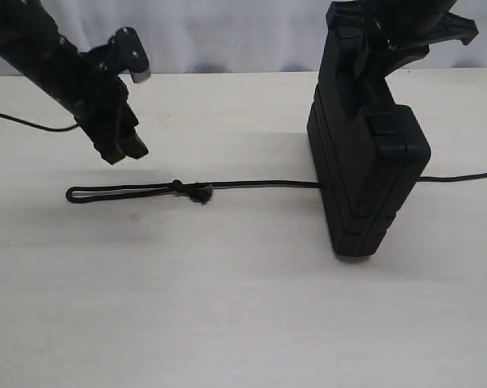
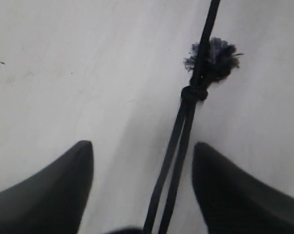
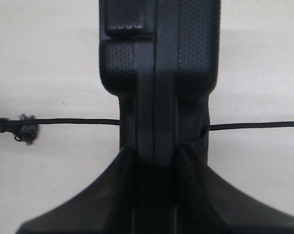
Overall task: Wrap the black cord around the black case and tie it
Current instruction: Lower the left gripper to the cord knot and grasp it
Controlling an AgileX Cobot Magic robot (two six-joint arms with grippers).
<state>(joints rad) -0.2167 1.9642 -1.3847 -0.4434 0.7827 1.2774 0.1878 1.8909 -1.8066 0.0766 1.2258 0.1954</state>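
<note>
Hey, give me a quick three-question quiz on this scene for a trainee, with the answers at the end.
1. True or false: the left gripper is clamped on the black cord.
2. What does the right gripper hold? A) the black case B) the black cord C) nothing
3. In the exterior view, on which side of the case does the cord's knotted loop lie?
Key: 1 false, its jaws stand open well above the loop. 2 A. 3 the left.
</note>
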